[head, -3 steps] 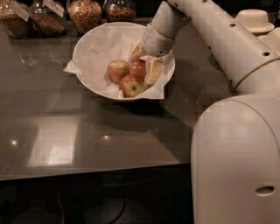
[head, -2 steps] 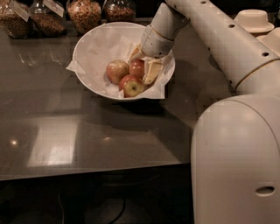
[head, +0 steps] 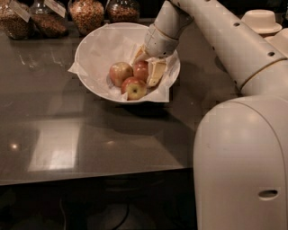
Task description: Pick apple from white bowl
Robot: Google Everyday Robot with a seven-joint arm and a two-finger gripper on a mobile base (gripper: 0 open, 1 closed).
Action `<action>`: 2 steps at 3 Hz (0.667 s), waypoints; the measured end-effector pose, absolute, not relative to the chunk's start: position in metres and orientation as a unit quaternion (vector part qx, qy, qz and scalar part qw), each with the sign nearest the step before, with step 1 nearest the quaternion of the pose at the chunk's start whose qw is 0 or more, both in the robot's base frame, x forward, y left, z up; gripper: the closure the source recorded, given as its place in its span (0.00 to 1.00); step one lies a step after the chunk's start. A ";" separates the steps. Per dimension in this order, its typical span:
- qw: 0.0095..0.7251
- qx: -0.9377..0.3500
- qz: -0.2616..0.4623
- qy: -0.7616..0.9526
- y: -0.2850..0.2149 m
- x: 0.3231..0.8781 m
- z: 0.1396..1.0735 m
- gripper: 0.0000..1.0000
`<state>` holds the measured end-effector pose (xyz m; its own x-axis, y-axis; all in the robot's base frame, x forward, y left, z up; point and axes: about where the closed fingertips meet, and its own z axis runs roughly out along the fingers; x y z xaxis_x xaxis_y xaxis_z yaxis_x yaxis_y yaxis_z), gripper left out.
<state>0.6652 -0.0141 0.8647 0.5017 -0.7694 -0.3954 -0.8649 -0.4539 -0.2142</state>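
Observation:
The white bowl (head: pixel 92 45), wide and lined with crumpled white paper, stands at the back middle of the dark table. Three apples lie in its front middle. The reddest apple (head: pixel 140 70) is the rear right one. A paler yellowish-pink apple (head: pixel 119 73) lies to its left, and an apple with a yellow-green patch (head: pixel 134 88) lies in front. My gripper (head: pixel 146 67) reaches down into the bowl from the right and sits right at the red apple, partly covering its far and right sides. The red apple rests in the bowl among the others.
Several glass jars of nuts and grains (head: pixel 85 13) line the table's back left edge. Stacked beige disposable bowls (head: pixel 261 20) stand at the back right. My arm (head: pixel 225 40) crosses above the table's right side and my white body (head: pixel 243 161) fills the front right. The table's front edge (head: pixel 90 177) runs across below.

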 end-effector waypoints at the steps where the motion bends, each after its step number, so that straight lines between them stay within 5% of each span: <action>1: 0.199 -0.847 0.109 0.481 -0.012 0.668 0.879 1.00; 2: 0.209 -0.849 0.099 0.476 -0.010 0.669 0.897 1.00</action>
<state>0.6689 -0.0104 0.8974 0.5272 -0.7664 -0.3671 -0.8492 -0.4596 -0.2599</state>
